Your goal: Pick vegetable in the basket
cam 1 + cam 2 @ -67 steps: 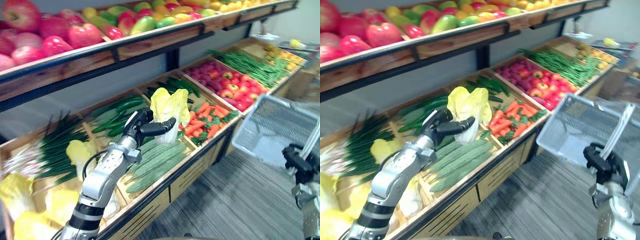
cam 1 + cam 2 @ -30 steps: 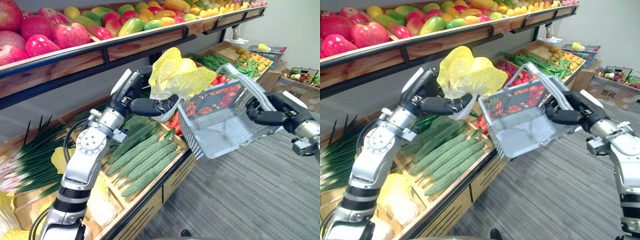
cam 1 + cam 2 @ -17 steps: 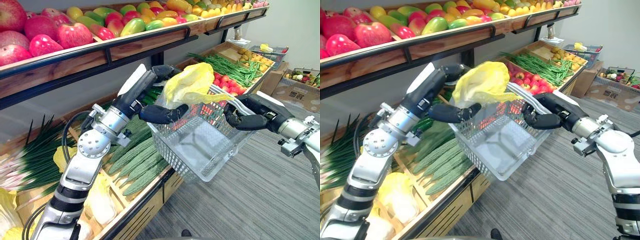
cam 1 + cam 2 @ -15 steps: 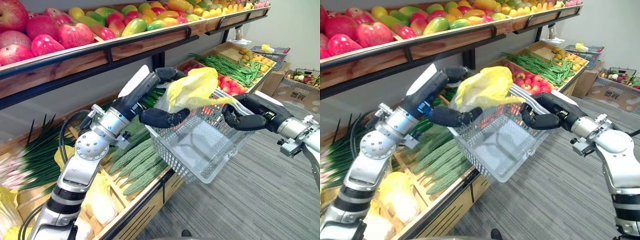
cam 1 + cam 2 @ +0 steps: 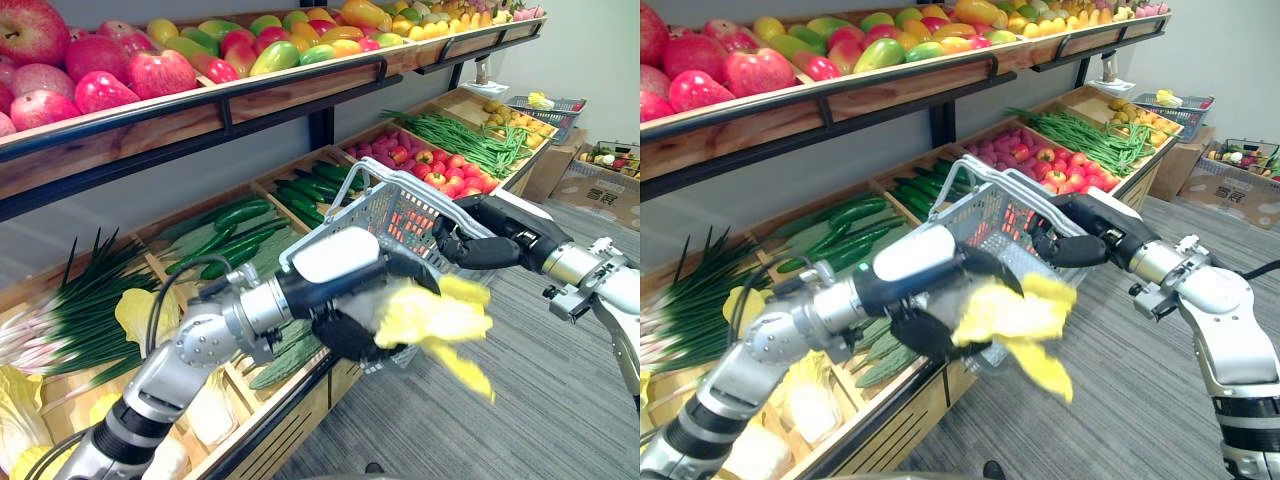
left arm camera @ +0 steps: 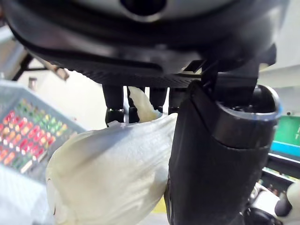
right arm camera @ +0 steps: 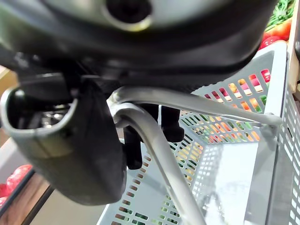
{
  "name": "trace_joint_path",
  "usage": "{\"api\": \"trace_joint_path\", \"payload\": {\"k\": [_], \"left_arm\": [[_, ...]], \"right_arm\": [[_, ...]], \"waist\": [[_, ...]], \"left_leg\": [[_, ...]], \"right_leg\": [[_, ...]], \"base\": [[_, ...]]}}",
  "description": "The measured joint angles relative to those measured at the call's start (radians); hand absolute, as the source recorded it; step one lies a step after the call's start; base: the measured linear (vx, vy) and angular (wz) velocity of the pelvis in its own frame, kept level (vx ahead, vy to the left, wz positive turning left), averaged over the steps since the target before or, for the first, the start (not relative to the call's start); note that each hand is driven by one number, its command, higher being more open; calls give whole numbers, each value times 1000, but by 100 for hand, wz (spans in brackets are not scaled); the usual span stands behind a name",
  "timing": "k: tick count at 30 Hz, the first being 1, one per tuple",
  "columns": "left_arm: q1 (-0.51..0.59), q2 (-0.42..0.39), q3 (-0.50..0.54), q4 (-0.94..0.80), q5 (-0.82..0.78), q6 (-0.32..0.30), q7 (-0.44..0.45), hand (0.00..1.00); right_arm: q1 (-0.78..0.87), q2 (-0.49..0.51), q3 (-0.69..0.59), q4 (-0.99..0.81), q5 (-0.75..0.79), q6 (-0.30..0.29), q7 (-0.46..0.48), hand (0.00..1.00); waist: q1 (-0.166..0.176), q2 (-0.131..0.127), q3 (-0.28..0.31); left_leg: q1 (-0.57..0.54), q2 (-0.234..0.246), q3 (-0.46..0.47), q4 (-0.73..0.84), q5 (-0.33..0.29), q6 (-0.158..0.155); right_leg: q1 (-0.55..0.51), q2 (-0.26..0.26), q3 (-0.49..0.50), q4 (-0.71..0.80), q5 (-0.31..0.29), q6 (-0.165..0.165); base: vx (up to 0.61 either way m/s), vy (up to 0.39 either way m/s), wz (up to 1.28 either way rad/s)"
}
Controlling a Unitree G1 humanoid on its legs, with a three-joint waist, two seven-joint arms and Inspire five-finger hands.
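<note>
Nearest, over the grey floor (image 5: 560, 410), grips the yellow leafy vegetable (image 5: 430, 318) in the left robot hand (image 5: 345, 332), with fingers and thumb curled round it, just in front of the grey basket (image 5: 395, 210), low at its near side. Clasps the basket's handle (image 7: 159, 145) in the right robot hand (image 5: 470, 248), with fingers wrapped round the bar. Beyond, cucumbers (image 5: 230, 215), spring onions (image 5: 90, 300) and green beans (image 5: 455, 140) in the stand; above, apples (image 5: 100, 85) along the shelf (image 5: 290, 92).

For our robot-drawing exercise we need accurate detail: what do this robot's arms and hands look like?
Both arms, the left arm and right arm, are silver-grey metal built from rounded, jointed segments. Each ends in a dark hand with slim fingers and a thicker thumb; the left hand and right hand each carry a smooth white cover on the back.
</note>
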Motion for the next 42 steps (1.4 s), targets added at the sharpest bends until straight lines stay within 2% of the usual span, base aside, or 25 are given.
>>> {"api": "trace_joint_path", "payload": {"k": [7, 10, 14, 15, 19, 22, 27, 33, 35, 42], "left_arm": [[16, 0, -131, 27, 76, 0, -16, 0], [24, -8, -175, 103, 117, 26, 15, 0], [33, -39, -174, 226, 180, 51, 104, 0], [32, -42, -165, 271, 201, 57, 151, 0], [32, -44, -72, 350, 243, 57, 243, 0], [26, -38, 0, 351, 292, 20, 313, 0], [11, -29, 155, 337, 304, 16, 412, 0], [11, 21, 349, 254, 297, 16, 458, 0], [11, 22, 385, 210, 291, 7, 466, 0], [11, 22, 386, 86, 272, -95, 456, 0]], "right_arm": [[15, 0, 50, -43, 1, 0, 45, 0], [32, 3, 66, -86, 4, 0, 84, 0], [43, 2, 66, -141, 4, -1, 138, 0], [52, 2, 66, -160, 3, -1, 160, 0], [86, 2, 66, -198, 3, -1, 179, 0], [86, 2, 52, -200, 4, -1, 179, 0], [109, 6, 37, -173, 3, 33, 171, 0], [135, 7, -34, -173, 1, 43, 178, 0], [135, 6, -36, -173, 1, 51, 179, 0], [136, 11, -36, -167, 1, 68, 191, 0]], "waist": [[0, 4, -6], [0, 8, -16], [-13, 9, -33], [-16, 9, -33], [-31, 9, -33], [-29, 9, -33], [-30, 9, -34], [-26, 8, -33], [-25, 7, -32], [-18, 4, -30]], "left_leg": [[8, 17, 8, -1, -2, -12], [18, 30, 28, -1, -8, -22], [34, 44, 51, -1, -15, -33], [36, 47, 56, -1, -16, -34], [37, 51, 62, -3, -17, -35], [39, 53, 61, -4, -17, -35], [38, 53, 58, -6, -16, -35], [38, 52, 45, -5, -16, -35], [36, 50, 37, -5, -16, -34], [31, 43, 23, -5, -15, -32]], "right_leg": [[0, 15, -10, 0, -10, -14], [-1, 27, -13, 0, -13, -19], [2, 43, -13, 1, -14, -23], [2, 46, -13, 1, -15, -23], [-1, 53, -11, 3, -15, -24], [2, 55, -11, 4, -11, -25], [6, 56, -10, 5, -5, -30], [13, 52, -19, 4, -4, -30], [14, 48, -25, 4, -4, -30], [14, 39, -36, 4, -4, -30]], "base": [[13, 2, -2], [41, 5, -16], [43, 1, -17], [21, 3, -14], [21, 4, -5], [0, 0, 0], [0, 0, 0], [-19, 5, 6], [-23, 9, 9], [-11, 10, 6]]}}
